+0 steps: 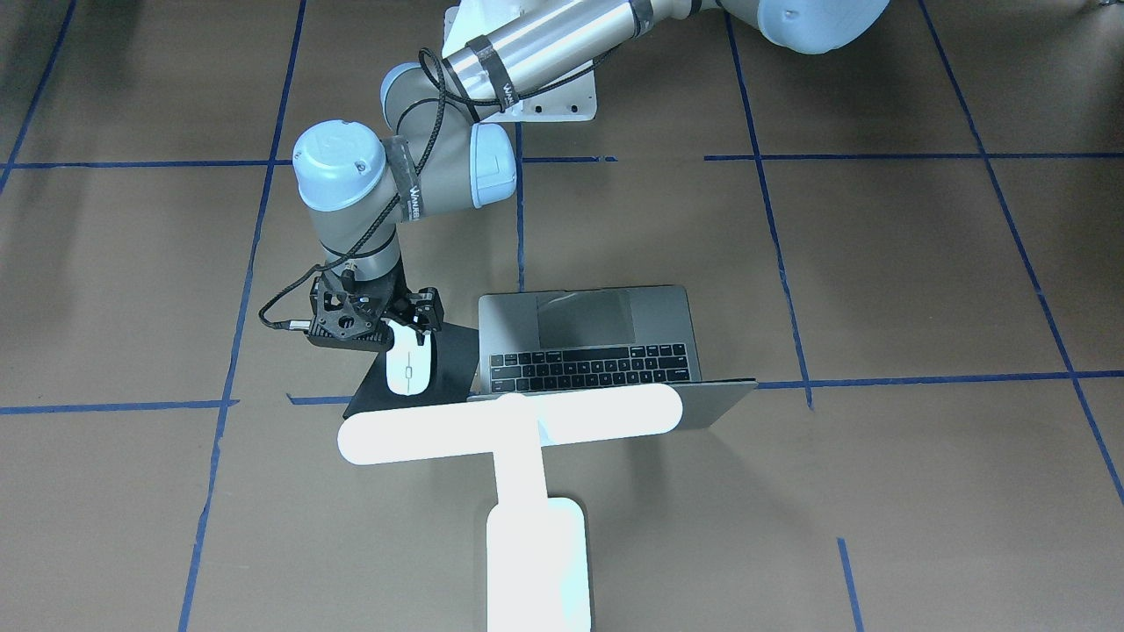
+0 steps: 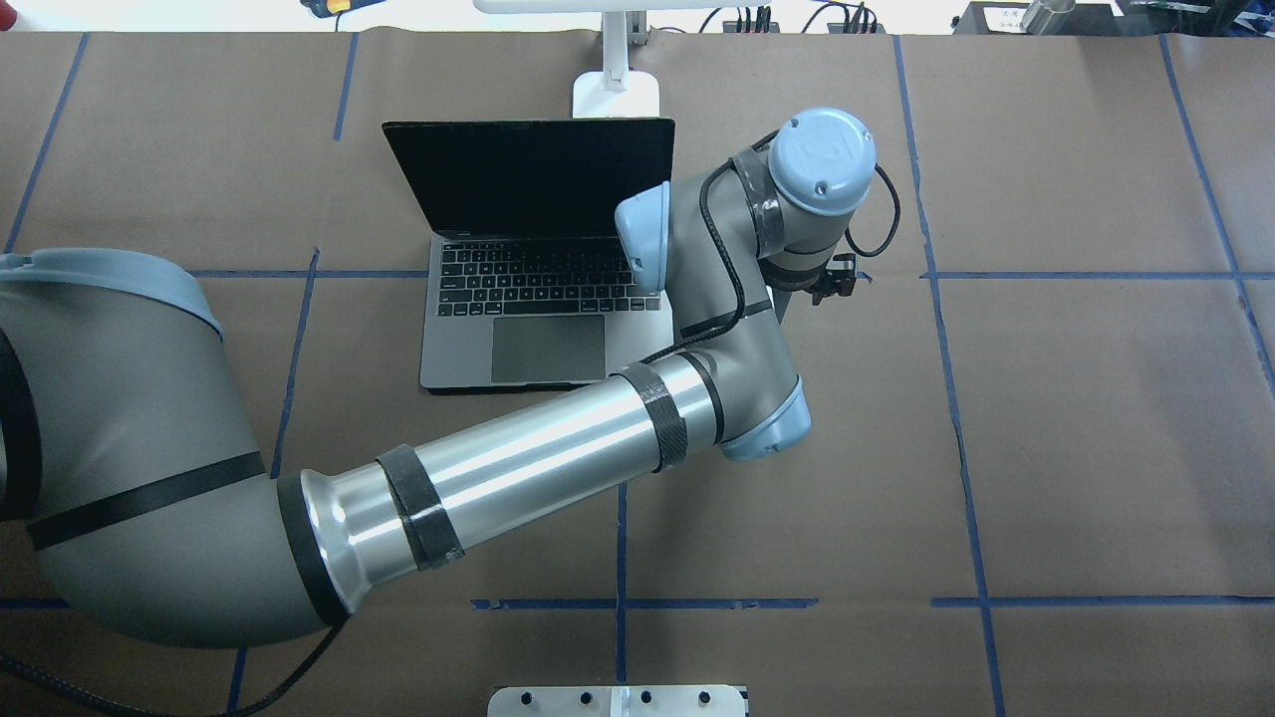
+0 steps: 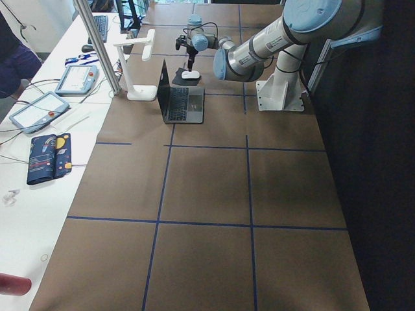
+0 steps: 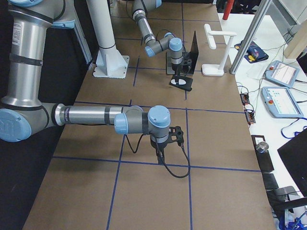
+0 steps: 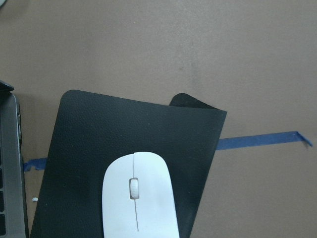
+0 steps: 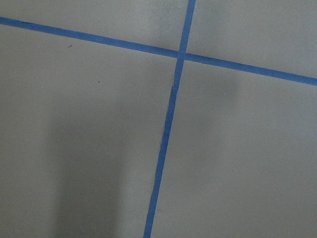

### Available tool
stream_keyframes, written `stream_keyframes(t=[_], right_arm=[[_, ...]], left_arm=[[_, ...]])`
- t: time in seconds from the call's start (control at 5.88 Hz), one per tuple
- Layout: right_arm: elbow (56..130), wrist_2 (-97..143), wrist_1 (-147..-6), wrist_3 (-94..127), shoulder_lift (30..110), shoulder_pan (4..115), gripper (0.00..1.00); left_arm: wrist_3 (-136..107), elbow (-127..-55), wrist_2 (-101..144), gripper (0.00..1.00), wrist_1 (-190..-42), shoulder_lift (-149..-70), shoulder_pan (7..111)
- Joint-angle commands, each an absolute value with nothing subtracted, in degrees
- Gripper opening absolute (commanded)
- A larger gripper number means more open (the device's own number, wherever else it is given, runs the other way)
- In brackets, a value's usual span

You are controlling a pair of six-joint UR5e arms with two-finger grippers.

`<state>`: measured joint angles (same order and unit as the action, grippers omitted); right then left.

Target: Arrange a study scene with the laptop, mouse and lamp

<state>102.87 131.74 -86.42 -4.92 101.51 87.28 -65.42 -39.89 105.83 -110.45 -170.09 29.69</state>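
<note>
The laptop [image 1: 588,333] stands open mid-table, keyboard toward the robot; it also shows in the overhead view [image 2: 543,319]. The glowing T-shaped lamp [image 1: 509,426] stands behind its screen. The white mouse [image 1: 409,369] lies flat on a black mat [image 1: 452,364] beside the laptop, and fills the bottom of the left wrist view [image 5: 141,198]. My left gripper [image 1: 413,326] reaches across and sits low over the mouse's robot-side end. I cannot tell whether its fingers press on it. My right gripper [image 4: 160,153] points down over bare table, far from these things; I cannot tell its state.
The left arm's forearm [image 2: 518,468] crosses above the table in front of the laptop. A white bolted pedestal [image 1: 562,96] stands at the robot's edge. Blue tape lines [image 6: 168,129] grid the brown surface. A side bench holds tablets [image 4: 283,100] and cables beyond the lamp.
</note>
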Motion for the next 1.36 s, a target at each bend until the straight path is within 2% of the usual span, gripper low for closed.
stream_keyframes(t=[0.0, 0.34, 0.51, 0.85, 1.19], right_arm=[[102.7, 131.7, -86.4, -4.9, 101.5, 87.3, 1.00], [102.5, 131.7, -86.5, -0.5, 101.5, 87.3, 1.00], [102.7, 131.7, -86.4, 2.6, 101.5, 87.2, 1.00], [102.6, 131.7, -86.5, 3.3, 101.5, 86.9, 1.00], [102.5, 131.7, -86.4, 3.2, 101.5, 86.2, 1.00]], left_arm=[[-63.7, -50.2, 108.6, 1.00, -106.4, -163.7, 31.6], [-56.3, -76.5, 109.3, 1.00, -93.1, -148.5, 33.2], [-52.1, -86.6, 109.5, 1.00, -89.3, -141.5, 34.4], [-44.2, -99.3, 114.5, 1.00, -89.1, -128.0, 39.1], [-29.9, -105.8, 120.6, 1.00, -89.1, -116.1, 47.9]])
